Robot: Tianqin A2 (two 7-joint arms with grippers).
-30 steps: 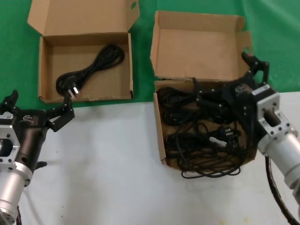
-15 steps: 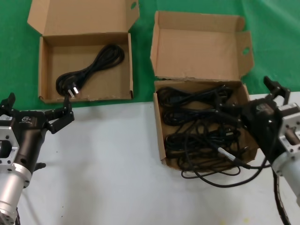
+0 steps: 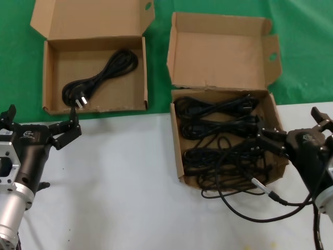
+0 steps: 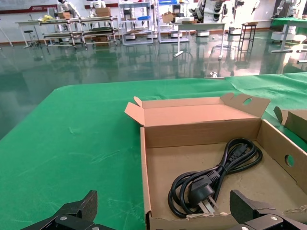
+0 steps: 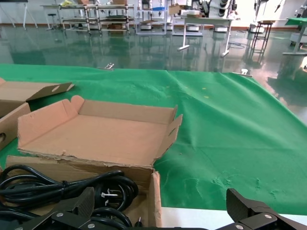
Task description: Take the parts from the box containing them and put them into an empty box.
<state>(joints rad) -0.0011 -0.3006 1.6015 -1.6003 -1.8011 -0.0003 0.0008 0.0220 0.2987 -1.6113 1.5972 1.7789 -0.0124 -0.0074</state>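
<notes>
The power cords (image 3: 221,143) sat in a tangled black pile in the squarish cardboard box (image 3: 177,156) w/ the ragged hinge edge, one loop spilling over the front wall onto the white tabletop (image 3: 119,182). One coiled cord (image 3: 101,77) lay alone in the wider box (image 3: 49,78) to the left, plug toward the front wall. Right gripper (image 3: 294,133) hung at that full box's front right corner, fingers spread wide, holding nothing; the robot's thin silver-tipped cable (image 3: 265,190) trailed across the table below it. Left gripper (image 3: 39,122) was just in front of the wider box, jaws also wide apart and empty. Left wrist cam showed the lone cord's (image 4: 216,175) three metal prongs and rubbery sheath, which the head cam barely caught. Right wrist cam showed the torn, fuzzy hinge (image 5: 91,160) and the matte brown lid (image 5: 96,134) lying back on the green cloth (image 5: 230,139).
</notes>
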